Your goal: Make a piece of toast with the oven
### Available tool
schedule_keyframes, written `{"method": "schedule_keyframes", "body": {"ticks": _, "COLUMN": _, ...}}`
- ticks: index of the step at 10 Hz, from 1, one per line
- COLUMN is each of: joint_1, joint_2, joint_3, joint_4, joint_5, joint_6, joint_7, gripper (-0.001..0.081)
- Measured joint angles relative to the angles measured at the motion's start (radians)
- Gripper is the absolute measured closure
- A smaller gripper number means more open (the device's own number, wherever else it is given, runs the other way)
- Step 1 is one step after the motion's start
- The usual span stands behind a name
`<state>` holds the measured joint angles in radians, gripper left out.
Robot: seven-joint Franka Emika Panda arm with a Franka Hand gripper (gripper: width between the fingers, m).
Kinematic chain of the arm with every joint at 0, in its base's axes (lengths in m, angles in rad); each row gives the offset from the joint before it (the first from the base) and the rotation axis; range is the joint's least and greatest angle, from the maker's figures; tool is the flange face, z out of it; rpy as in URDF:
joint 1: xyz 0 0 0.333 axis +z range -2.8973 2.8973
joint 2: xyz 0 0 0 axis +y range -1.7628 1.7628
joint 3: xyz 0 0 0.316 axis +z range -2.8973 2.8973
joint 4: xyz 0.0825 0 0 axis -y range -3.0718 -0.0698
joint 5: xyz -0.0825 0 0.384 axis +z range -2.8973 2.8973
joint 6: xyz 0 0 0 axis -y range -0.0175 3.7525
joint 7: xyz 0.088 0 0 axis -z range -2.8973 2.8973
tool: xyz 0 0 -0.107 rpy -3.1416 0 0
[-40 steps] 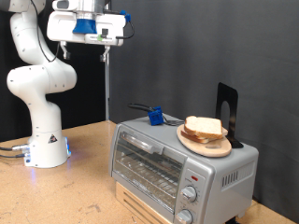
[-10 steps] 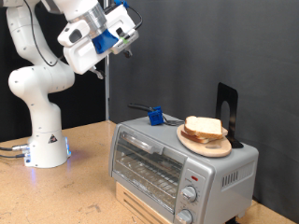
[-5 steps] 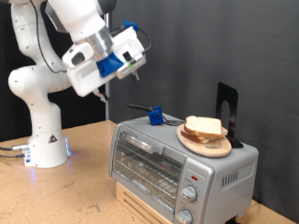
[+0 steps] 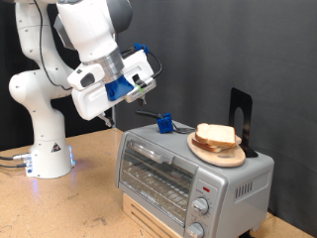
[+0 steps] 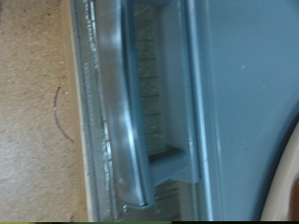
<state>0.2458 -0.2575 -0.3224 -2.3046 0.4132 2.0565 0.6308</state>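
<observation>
The oven [image 5: 187, 103] is seen from above, blurred. Its bar handle [image 5: 126, 112] is shown running along the closed glass-fronted door [image 5: 159, 93], standing off from it on a bracket [image 5: 173, 159]. Beside the oven, past the handle, wooden tabletop [image 5: 33, 103] is visible. No gripper fingers are shown.

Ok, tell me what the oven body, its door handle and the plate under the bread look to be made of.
Oven: silver-grey, probably painted or brushed sheet metal, with a dull even sheen.
Door handle: a smooth pale bar with soft highlights, metal or metallised plastic; cannot tell which.
Plate: tan with a matte rim, likely wood.
</observation>
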Motion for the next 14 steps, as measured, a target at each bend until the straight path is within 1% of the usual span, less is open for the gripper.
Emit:
{"method": "schedule_keyframes", "body": {"ticks": 1, "joint_1": 0.000, "joint_2": 0.000, "joint_3": -0.002, "joint_4": -0.008, "joint_5": 0.007, "joint_6": -0.009, "joint_7": -0.010, "gripper": -0.0002}}
{"method": "schedule_keyframes", "body": {"ticks": 3, "joint_1": -0.002, "joint_2": 0.000, "joint_3": -0.003, "joint_4": -0.050, "joint_5": -0.012, "joint_6": 0.005, "joint_7": -0.014, "gripper": -0.0002}}
{"method": "schedule_keyframes", "body": {"ticks": 5, "joint_1": -0.003, "joint_2": 0.005, "joint_3": -0.003, "joint_4": -0.103, "joint_5": -0.027, "joint_6": 0.066, "joint_7": -0.014, "gripper": -0.0002}}
{"method": "schedule_keyframes", "body": {"ticks": 7, "joint_1": -0.001, "joint_2": 0.028, "joint_3": 0.000, "joint_4": -0.144, "joint_5": -0.024, "joint_6": 0.149, "joint_7": -0.014, "gripper": -0.0002}}
{"method": "schedule_keyframes", "body": {"ticks": 10, "joint_1": 0.014, "joint_2": 0.075, "joint_3": 0.011, "joint_4": -0.167, "joint_5": 0.015, "joint_6": 0.228, "joint_7": -0.029, "gripper": -0.0002}}
{"method": "schedule_keyframes", "body": {"ticks": 11, "joint_1": 0.020, "joint_2": 0.083, "joint_3": 0.016, "joint_4": -0.172, "joint_5": 0.029, "joint_6": 0.241, "joint_7": -0.040, "gripper": -0.0002}}
{"method": "schedule_keyframes", "body": {"ticks": 14, "joint_1": 0.024, "joint_2": 0.090, "joint_3": 0.024, "joint_4": -0.189, "joint_5": 0.029, "joint_6": 0.242, "joint_7": -0.043, "gripper": -0.0002}}
